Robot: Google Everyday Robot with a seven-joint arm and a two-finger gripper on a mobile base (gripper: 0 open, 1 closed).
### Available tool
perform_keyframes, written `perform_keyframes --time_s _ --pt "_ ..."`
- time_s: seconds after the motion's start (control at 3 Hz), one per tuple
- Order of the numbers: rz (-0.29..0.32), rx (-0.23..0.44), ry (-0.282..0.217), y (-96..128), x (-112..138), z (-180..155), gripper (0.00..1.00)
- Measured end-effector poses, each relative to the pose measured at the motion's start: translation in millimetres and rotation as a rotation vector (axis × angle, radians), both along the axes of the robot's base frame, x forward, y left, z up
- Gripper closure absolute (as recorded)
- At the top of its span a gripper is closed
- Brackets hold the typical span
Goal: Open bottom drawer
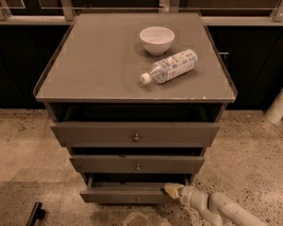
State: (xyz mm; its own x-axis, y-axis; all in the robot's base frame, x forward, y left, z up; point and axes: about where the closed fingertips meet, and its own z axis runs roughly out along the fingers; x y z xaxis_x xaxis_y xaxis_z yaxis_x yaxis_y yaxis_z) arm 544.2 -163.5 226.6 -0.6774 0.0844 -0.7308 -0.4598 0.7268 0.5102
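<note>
The grey-brown cabinet has three drawers. The bottom drawer (pixel 127 194) is the slimmest front, with a tiny round knob (pixel 138 200), and it stands pulled out a little from the cabinet. My gripper (pixel 171 189) reaches in from the lower right on a white arm. Its tan tip rests at the top edge of the bottom drawer front, right of the knob. The middle drawer (pixel 137 164) and top drawer (pixel 134 134) sit above it.
On the cabinet top (pixel 94 69) stand a white bowl (pixel 156 39) and a plastic water bottle (pixel 170 66) lying on its side. Speckled floor surrounds the cabinet. A white post (pixel 280 102) stands at the right, a dark object (pixel 35 213) at the lower left.
</note>
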Motion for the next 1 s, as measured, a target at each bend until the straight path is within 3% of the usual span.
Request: perform_keyframes --time_s 0.33,0.67,1.0 --pt "0.003 0.005 -0.079 9 25 26 1.0" --pt "0.004 0.007 -0.08 10 26 26 1.0" --pt "0.005 -0.02 -0.05 19 24 9 1.0"
